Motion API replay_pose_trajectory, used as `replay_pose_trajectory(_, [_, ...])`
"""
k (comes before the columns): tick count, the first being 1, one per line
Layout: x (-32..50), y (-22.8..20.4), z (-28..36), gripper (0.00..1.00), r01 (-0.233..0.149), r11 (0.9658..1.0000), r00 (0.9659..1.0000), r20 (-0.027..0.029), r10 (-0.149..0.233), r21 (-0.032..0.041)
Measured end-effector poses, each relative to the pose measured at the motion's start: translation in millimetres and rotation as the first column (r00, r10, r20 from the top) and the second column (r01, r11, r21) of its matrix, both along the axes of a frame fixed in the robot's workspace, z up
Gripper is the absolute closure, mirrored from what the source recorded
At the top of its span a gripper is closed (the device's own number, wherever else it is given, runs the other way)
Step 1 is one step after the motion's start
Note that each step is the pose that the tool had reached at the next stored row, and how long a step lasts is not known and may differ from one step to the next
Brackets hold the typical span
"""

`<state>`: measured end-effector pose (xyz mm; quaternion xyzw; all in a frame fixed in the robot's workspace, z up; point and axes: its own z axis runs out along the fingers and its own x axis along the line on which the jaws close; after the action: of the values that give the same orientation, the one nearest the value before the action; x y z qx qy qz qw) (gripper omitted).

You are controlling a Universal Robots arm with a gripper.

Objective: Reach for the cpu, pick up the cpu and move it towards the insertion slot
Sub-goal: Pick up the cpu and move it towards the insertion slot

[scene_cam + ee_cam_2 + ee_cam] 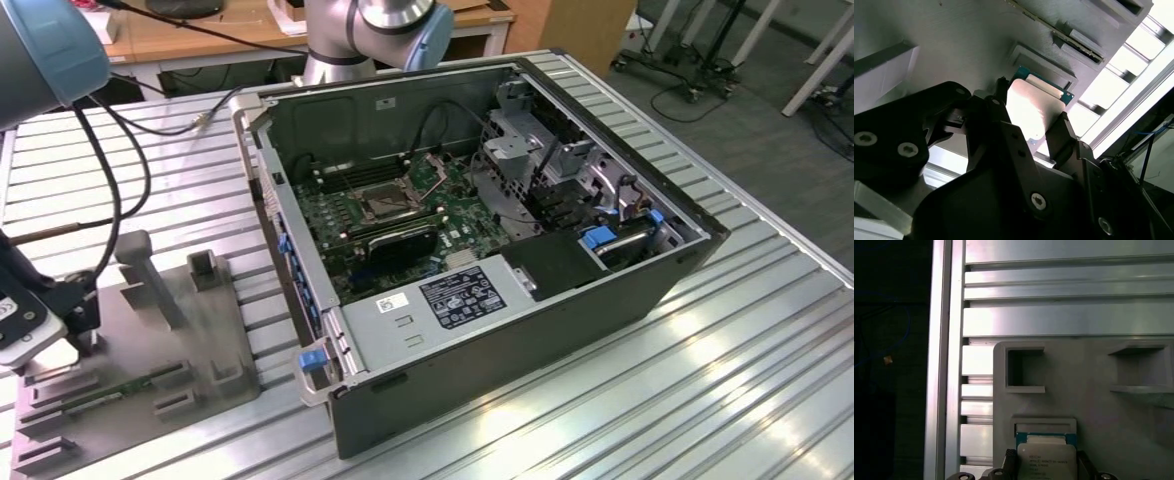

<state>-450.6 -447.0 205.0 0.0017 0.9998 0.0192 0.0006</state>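
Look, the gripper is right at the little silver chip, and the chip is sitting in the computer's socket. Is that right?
Not quite. The gripper is right at the cpu, but the cpu sits at a pocket of the grey fixture tray, not in the insertion slot. Both wrist views show it at the tray; the exterior view shows the slot inside the computer case.

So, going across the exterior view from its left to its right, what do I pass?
The grey fixture tray → blue latch on the computer case corner → insertion slot → blue tab inside the case.
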Motion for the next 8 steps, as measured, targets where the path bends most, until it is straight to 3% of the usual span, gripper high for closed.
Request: replay_pose_trajectory(8, [0.0,0.0,3.4,0.45,0.0,1.0,1.0,0.0,0.0,0.0])
